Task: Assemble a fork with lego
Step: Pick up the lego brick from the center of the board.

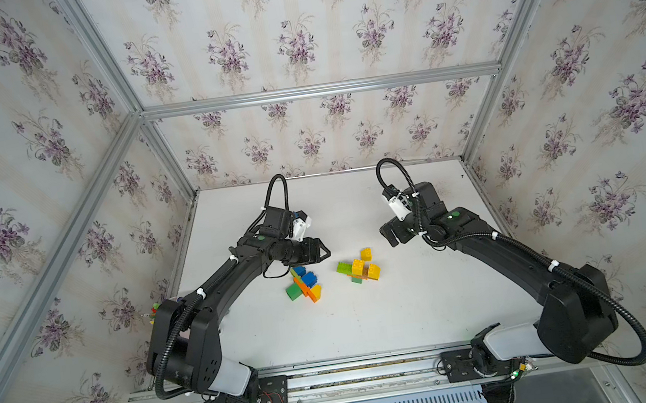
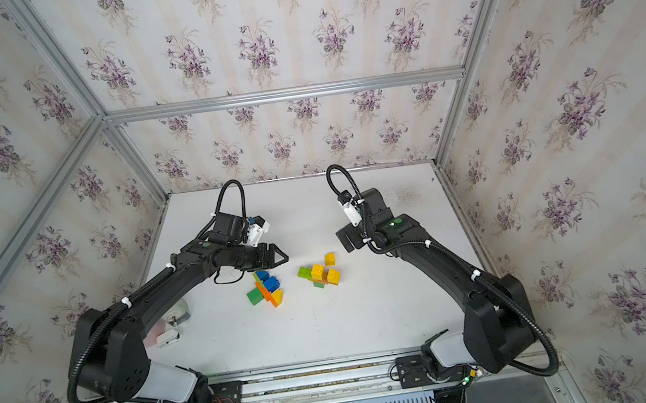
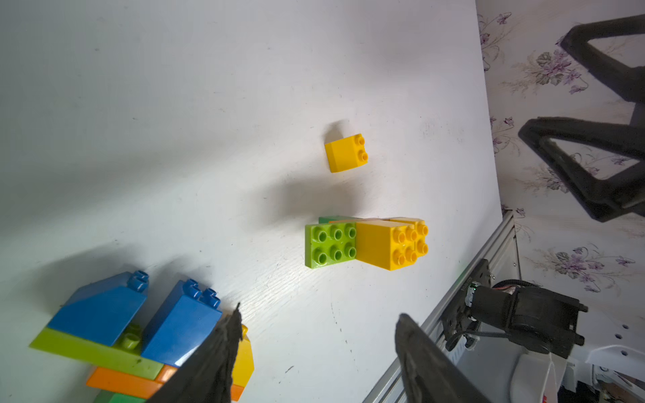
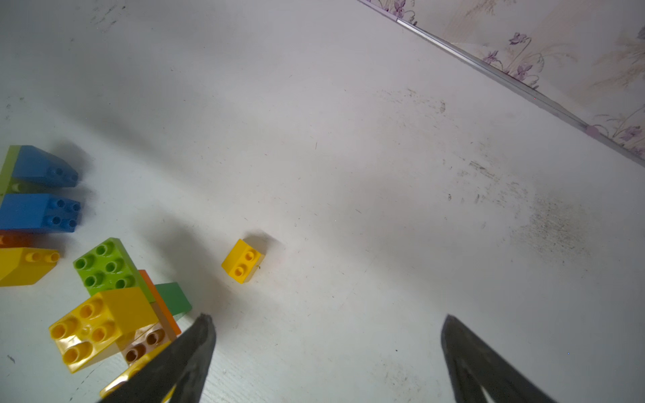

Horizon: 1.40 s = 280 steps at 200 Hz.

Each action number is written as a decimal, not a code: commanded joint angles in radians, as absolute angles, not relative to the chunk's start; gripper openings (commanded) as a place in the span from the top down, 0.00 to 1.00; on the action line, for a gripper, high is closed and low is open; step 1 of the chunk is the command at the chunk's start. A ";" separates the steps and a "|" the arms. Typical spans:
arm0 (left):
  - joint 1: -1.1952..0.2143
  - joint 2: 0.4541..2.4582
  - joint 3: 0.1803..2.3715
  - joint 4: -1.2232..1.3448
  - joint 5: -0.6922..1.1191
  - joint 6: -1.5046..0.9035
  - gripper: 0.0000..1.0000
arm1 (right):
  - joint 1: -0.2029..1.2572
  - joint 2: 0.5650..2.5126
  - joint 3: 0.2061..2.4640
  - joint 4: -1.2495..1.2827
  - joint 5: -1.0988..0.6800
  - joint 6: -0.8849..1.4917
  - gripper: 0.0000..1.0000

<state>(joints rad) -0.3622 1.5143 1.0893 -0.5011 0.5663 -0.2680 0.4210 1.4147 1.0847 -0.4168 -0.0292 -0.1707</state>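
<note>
Glowing bright and even under soft overhead light.
Throwing pale, fuzzy-edged shadows beside the single yellow brick point(image 4: 242, 261) and across the white table point(image 4: 349, 139); glinting off the glossy yellow block point(image 4: 87, 331); blurring the black fingers point(image 4: 188, 356) close to the wrist lenses; bowing the metal rails point(image 1: 320, 90) toward the edges in both top views.

No readable text, no labels, numbers or signs in view

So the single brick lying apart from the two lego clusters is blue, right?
No: the lone brick is yellow, not blue, as the right wrist view shows. It does lie apart from the blue-topped cluster and the yellow-topped cluster.
</note>
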 commanded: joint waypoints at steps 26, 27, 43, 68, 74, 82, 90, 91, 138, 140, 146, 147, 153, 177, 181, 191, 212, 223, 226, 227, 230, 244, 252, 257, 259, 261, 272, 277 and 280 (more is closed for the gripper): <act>-0.357 1.518 1.131 -0.529 0.471 -0.242 0.25 | 0.347 1.483 1.082 -0.309 -0.193 -0.018 0.19; -0.356 1.519 1.131 -0.530 0.471 -0.241 0.24 | 0.347 1.485 1.083 -0.309 -0.196 -0.017 0.19; -0.346 1.530 1.146 -0.540 0.468 -0.237 0.24 | 0.346 1.529 1.101 -0.309 -0.233 0.027 0.18; -0.333 1.544 1.165 -0.548 0.451 -0.235 0.24 | 0.347 1.641 1.173 -0.376 -0.267 0.081 0.19; -0.331 1.547 1.169 -0.549 0.450 -0.235 0.24 | 0.347 1.669 1.190 -0.392 -0.274 0.087 0.19; -0.327 1.553 1.175 -0.553 0.450 -0.235 0.24 | 0.350 1.702 1.204 -0.406 -0.285 0.091 0.20; -0.324 1.561 1.180 -0.560 0.449 -0.236 0.24 | 0.353 1.725 1.209 -0.411 -0.292 0.091 0.22; -0.324 1.562 1.180 -0.561 0.448 -0.236 0.24 | 0.355 1.729 1.209 -0.411 -0.292 0.091 0.22; -0.315 1.587 1.186 -0.560 0.449 -0.249 0.25 | 0.419 1.846 1.242 -0.431 -0.316 0.112 0.25; -0.315 1.589 1.185 -0.560 0.449 -0.251 0.25 | 0.421 1.850 1.246 -0.431 -0.315 0.115 0.25; -0.314 1.589 1.184 -0.558 0.448 -0.250 0.25 | 0.429 1.862 1.253 -0.435 -0.310 0.122 0.26; -0.314 1.589 1.184 -0.558 0.449 -0.251 0.25 | 0.430 1.864 1.254 -0.435 -0.309 0.123 0.26; -0.314 1.591 1.184 -0.558 0.449 -0.252 0.25 | 0.435 1.875 1.263 -0.443 -0.300 0.128 0.27; -0.304 1.586 1.174 -0.554 0.447 -0.253 0.25 | 0.458 1.904 1.293 -0.469 -0.253 0.128 0.29; -0.301 1.585 1.171 -0.551 0.450 -0.251 0.25 | 0.461 1.909 1.298 -0.476 -0.249 0.127 0.29; -0.294 1.581 1.160 -0.539 0.457 -0.257 0.25 | 0.469 1.921 1.306 -0.481 -0.238 0.127 0.29; -0.280 1.572 1.142 -0.525 0.471 -0.261 0.25 | 0.497 1.954 1.337 -0.517 -0.201 0.143 0.30; -0.274 1.569 1.135 -0.525 0.478 -0.259 0.25 | 0.514 1.967 1.350 -0.532 -0.187 0.155 0.30; -0.272 1.568 1.133 -0.523 0.480 -0.258 0.25 | 0.518 1.970 1.352 -0.535 -0.186 0.156 0.30; -0.272 1.567 1.132 -0.523 0.481 -0.258 0.25 | 0.521 1.971 1.353 -0.536 -0.186 0.156 0.30; -0.270 1.566 1.130 -0.520 0.483 -0.258 0.25 | 0.527 1.971 1.354 -0.537 -0.184 0.156 0.30; -0.264 1.560 1.120 -0.512 0.491 -0.258 0.25 | 0.570 1.970 1.350 -0.533 -0.171 0.155 0.29; -0.260 1.560 1.112 -0.506 0.497 -0.258 0.25 | 0.574 1.973 1.352 -0.535 -0.174 0.154 0.29; -0.258 1.559 1.109 -0.500 0.501 -0.259 0.25 | 0.576 1.976 1.354 -0.537 -0.177 0.155 0.29; -0.258 1.559 1.108 -0.499 0.503 -0.259 0.25 | 0.576 1.979 1.356 -0.538 -0.176 0.155 0.29; -0.258 1.559 1.105 -0.499 0.504 -0.259 0.25 | 0.577 1.982 1.357 -0.538 -0.176 0.155 0.28; -0.252 1.558 1.100 -0.493 0.513 -0.258 0.24 | 0.576 1.996 1.369 -0.549 -0.184 0.161 0.28; -0.251 1.559 1.097 -0.489 0.516 -0.258 0.24 | 0.577 2.003 1.375 -0.552 -0.193 0.165 0.28; -0.250 1.559 1.095 -0.489 0.517 -0.258 0.24 | 0.577 2.007 1.378 -0.554 -0.198 0.168 0.29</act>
<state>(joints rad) -0.2569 1.5646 1.1038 -0.5228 0.4938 -0.2565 0.5789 1.9808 1.3579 -0.5266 -0.2047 0.1368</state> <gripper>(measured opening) 0.754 0.719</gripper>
